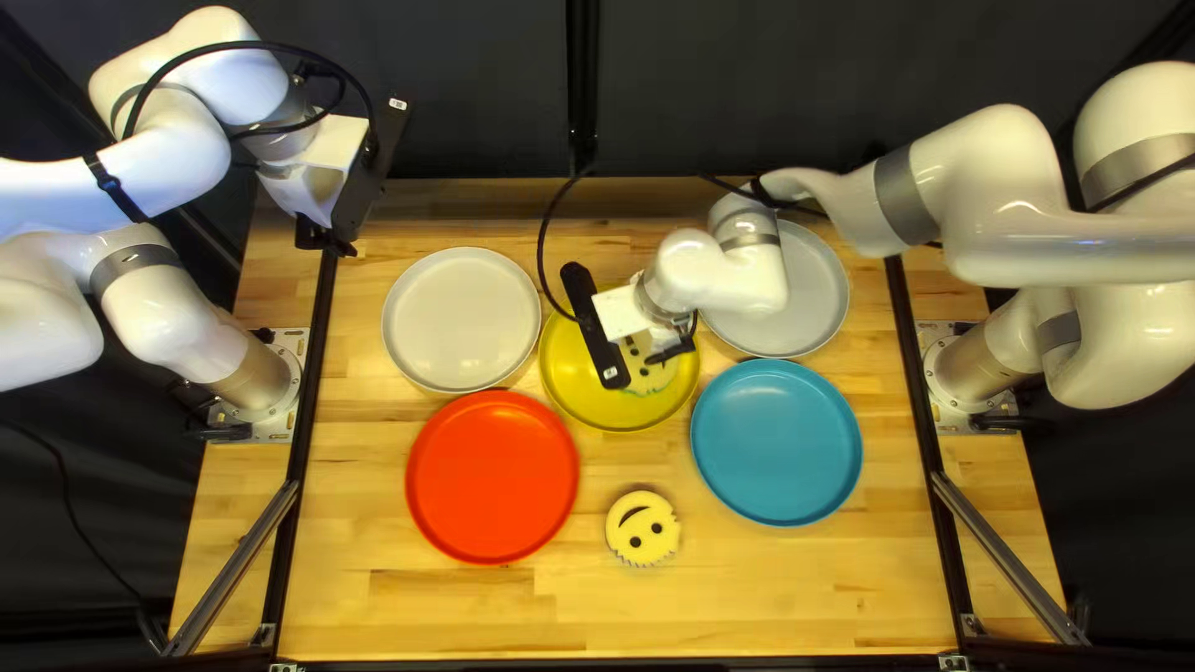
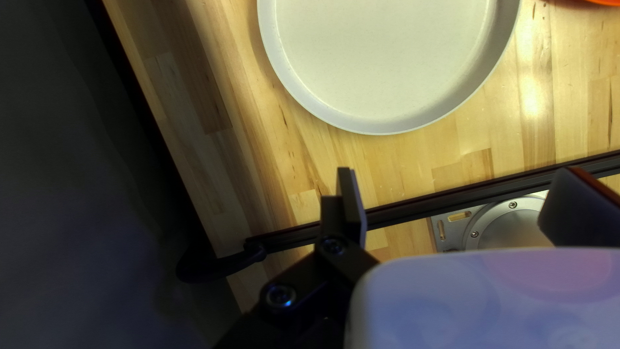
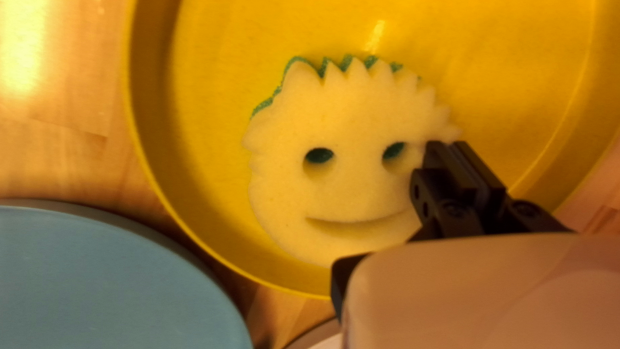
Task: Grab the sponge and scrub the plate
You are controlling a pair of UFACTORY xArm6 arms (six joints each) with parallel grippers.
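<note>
Sponge (image 3: pixel 349 187), pale yellow, spiky-edged, smiling, green showing through eyeholes, is lying in yellow plate (image 3: pixel 213 39). Right claw (image 1: pixel 679 350), fingers together, is hiding some edge. Left claw (image 1: pixel 330 242) is standing open.

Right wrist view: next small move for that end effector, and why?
I'd probably open the right end effector, ahead of a grasp. Its fingers look shut together, tips over the sponge's edge in this view, while the sponge lies in the yellow plate, not between them.
</note>
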